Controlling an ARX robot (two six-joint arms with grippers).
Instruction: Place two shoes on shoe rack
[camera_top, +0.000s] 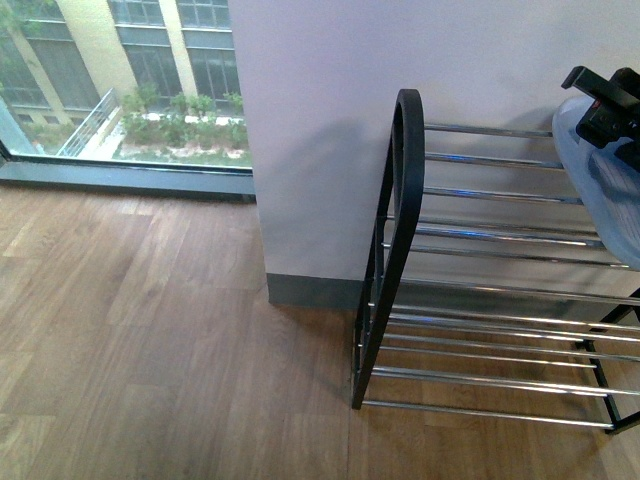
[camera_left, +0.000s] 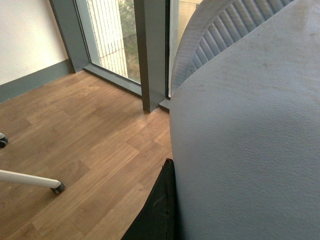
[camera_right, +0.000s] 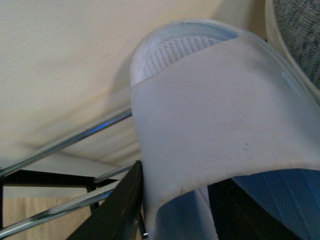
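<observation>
A: Item one, right end effector (camera_top: 606, 100)?
B: Black, at the rack's top tier in the front view. It is opening around a slide's strap; its wrist view shows dark fingers (camera_right: 112, 212) either side of the strap.

A: Left end effector?
B: Not in the front view. In its wrist view, one dark finger (camera_left: 157, 210) lies against a second slide (camera_left: 240, 150); the closure I cannot tell.

A: Location of the first slide?
B: Over the upper chrome bars of the rack (camera_top: 400, 200), near the wall. Whether it rests on them I cannot tell. A grey knit sneaker (camera_right: 300, 30) sits just beside it.

A: Handling notes?
B: Judged light, soft foam, springy, not fragile. Smooth strap may slip; take hold across the strap's middle. Bars are thin with gaps between, so set the sole flat across two.
</observation>
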